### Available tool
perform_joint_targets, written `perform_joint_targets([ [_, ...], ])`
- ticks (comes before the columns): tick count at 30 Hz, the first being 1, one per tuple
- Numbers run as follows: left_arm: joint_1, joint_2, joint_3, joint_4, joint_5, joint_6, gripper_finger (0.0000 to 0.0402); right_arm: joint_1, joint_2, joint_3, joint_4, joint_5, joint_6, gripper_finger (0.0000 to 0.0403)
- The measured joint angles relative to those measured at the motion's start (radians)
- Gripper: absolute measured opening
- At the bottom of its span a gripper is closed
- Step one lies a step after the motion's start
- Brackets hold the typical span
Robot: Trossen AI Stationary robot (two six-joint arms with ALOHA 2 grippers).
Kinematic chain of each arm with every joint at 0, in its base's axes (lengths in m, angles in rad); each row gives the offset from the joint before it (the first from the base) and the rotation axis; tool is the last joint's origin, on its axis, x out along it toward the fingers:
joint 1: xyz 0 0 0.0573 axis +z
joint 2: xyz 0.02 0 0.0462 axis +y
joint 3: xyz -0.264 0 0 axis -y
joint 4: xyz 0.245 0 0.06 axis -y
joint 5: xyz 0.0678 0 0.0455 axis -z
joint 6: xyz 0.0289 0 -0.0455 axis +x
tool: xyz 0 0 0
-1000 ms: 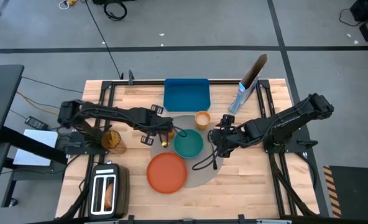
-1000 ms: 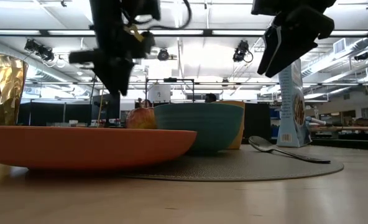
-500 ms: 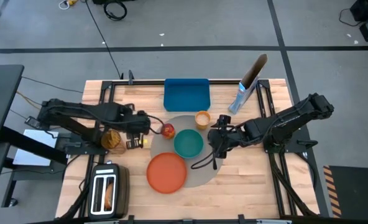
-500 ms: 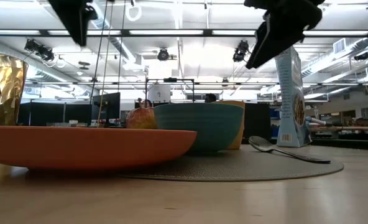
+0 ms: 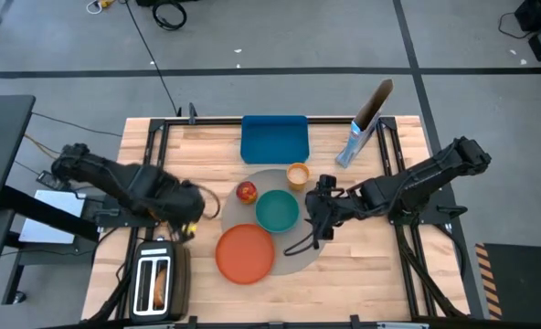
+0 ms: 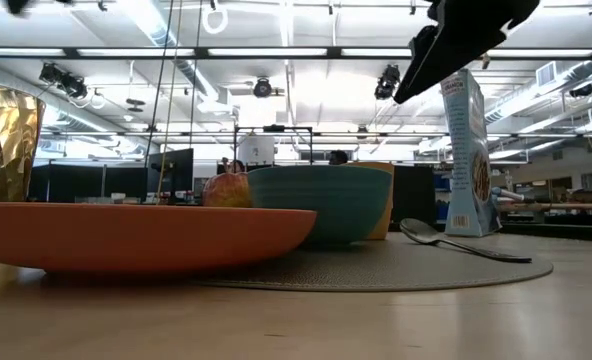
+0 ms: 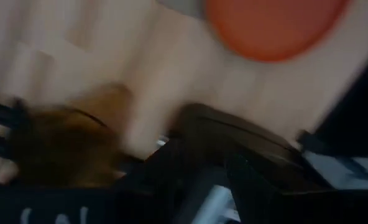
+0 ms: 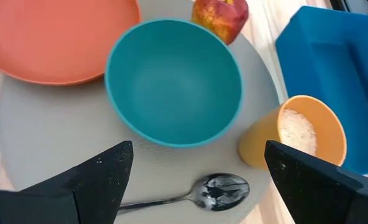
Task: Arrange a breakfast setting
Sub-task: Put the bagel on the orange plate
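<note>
My left end effector (image 5: 184,222) hangs just above the toaster (image 5: 175,267), with the plate (image 5: 246,252) close beside it. Its own view is smeared, but it is partly open. My right end effector (image 5: 314,219) is open and empty, hovering over the mat (image 8: 41,130). The spoon (image 8: 202,193) lies right beneath it, the bowl (image 5: 276,210) is just ahead, the cup (image 5: 297,175) stands beside that, and the apple (image 5: 246,191) sits past the bowl.

I judge the bread (image 5: 159,281) to be the step in hand. It stands in a toaster slot below my left end effector, and the plate is empty.

- I should come straight down over the slot, lined up along its length.
- I should pinch the bread by its top edge and lift vertically, so it does not catch on the slot walls or drag the toaster.
- I should then carry it the short way to the plate and release it low.

My right arm should stay clear of the plate. The bag (image 5: 357,142) stands well off behind it.
</note>
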Motion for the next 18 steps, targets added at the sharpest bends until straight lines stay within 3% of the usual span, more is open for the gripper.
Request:
perform_joint_targets([
  [6,-0.225,0.003,0.0,0.162,0.029,-0.41,0.0137,0.034,0.0,0.0,0.022,0.023,0.007,0.0372],
  [12,-0.454,0.032,0.0,0.206,0.032,-0.855,0.0137,0.057,0.0,0.0,0.066,0.027,0.005,0.0372],
  [18,-0.588,0.101,0.0,0.268,0.03,-1.115,0.0137,0.098,0.004,0.0,0.099,0.027,-0.002,0.0372],
])
